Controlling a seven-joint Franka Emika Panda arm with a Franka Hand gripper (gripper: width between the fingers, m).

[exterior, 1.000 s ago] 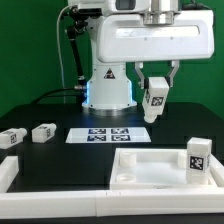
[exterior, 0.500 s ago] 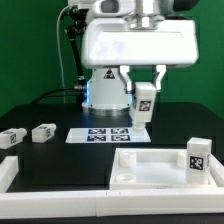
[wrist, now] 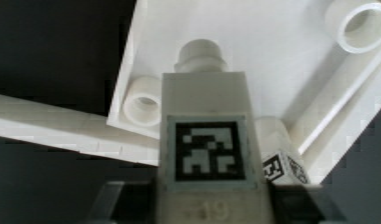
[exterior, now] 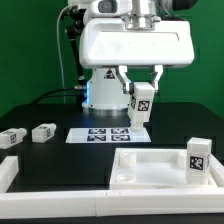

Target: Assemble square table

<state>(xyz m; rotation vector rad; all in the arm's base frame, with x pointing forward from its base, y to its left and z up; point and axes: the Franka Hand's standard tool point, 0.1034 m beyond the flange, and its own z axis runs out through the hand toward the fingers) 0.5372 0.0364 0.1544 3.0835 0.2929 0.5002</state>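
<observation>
The gripper (exterior: 141, 90) pinches a leg (exterior: 142, 105) between its two fingers and holds it in the air in front of the robot's base, slightly tilted, with the tag facing the exterior view. From the exterior view's left: a white bar (exterior: 8, 172) edges the black table (exterior: 60, 150). Beyond it two loose legs (exterior: 12, 137) (exterior: 44, 131) lie on their sides, apart. The flat marker board (exterior: 105, 133) lies near the middle, below the held leg. At the right sits the slab (exterior: 120, 165), with a standing leg (exterior: 197, 155) upright in its right corner. In the wrist view, the held leg ends in a rounded peg that points toward the slab's open floor, beside a round corner socket. To do this step well, the arm probably needs to square the leg upright, centre the peg over a free socket, lower it gently, then twist. Every part is smooth, hard white plastic. The legs are blocky, and the slab is a shallow tray with a raised rim.
</observation>
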